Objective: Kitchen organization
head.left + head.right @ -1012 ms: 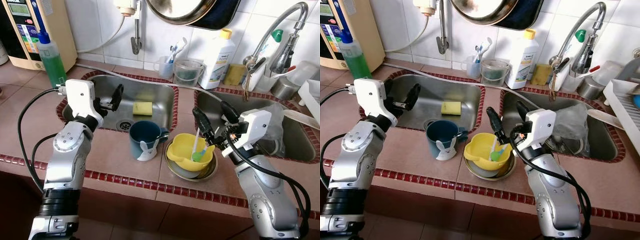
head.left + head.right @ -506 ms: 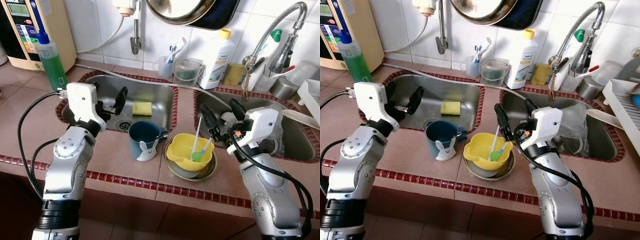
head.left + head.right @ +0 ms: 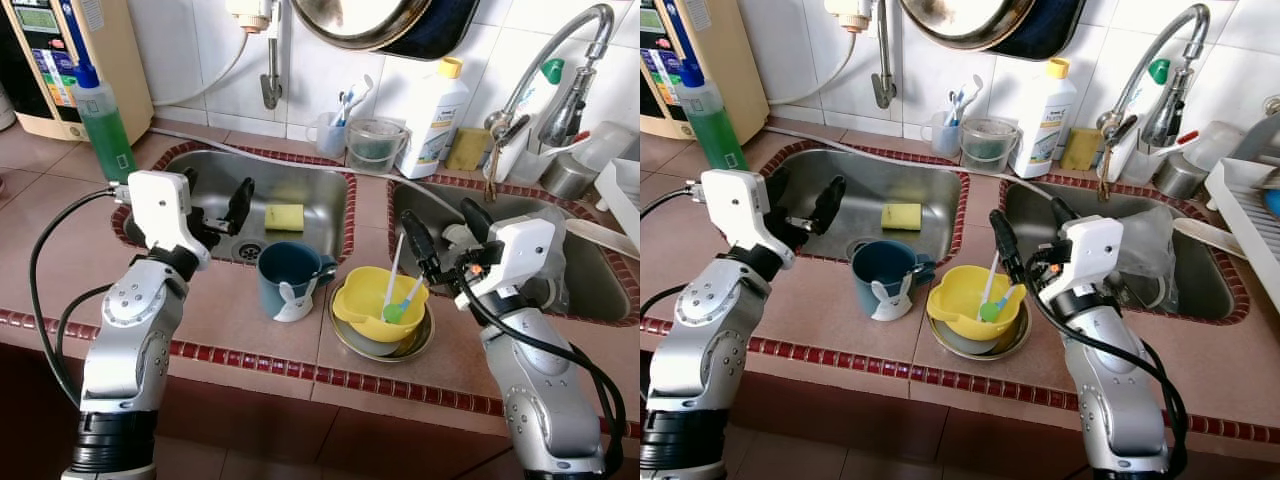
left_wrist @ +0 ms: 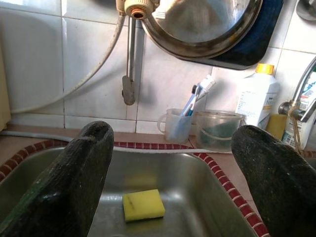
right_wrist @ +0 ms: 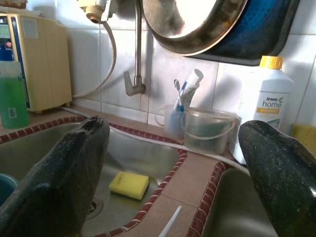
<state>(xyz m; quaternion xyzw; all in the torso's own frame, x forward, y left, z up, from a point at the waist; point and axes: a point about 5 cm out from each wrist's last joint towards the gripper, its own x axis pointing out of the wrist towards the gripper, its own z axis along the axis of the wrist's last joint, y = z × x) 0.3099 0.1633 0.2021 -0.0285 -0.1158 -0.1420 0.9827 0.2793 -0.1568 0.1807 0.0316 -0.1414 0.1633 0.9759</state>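
A yellow bowl (image 3: 378, 300) sits on a metal plate (image 3: 412, 345) on the tiled counter between the two sinks. A green spoon (image 3: 396, 310) and a white stick (image 3: 394, 268) lean in it. To its left stands a dark blue mug (image 3: 288, 278) with a bunny figure. A yellow sponge (image 3: 285, 216) lies in the left sink (image 3: 320, 190). My left gripper (image 3: 215, 192) is open at that sink's near-left rim, pointing at the sponge (image 4: 143, 205). My right gripper (image 3: 443, 228) is open and holds nothing, just right of the bowl, over the right sink's edge.
A green soap bottle (image 3: 100, 115) and a water dispenser (image 3: 60, 60) stand at back left. A toothbrush cup (image 3: 330, 130), a clear tub (image 3: 378, 145) and a white detergent bottle (image 3: 435, 115) line the wall. A faucet (image 3: 550, 60) arches over the cluttered right sink (image 3: 590, 270). A pan (image 3: 360, 20) hangs overhead.
My right gripper has stayed almost still beside the yellow bowl. My left gripper has shifted slightly right over the left sink's rim.
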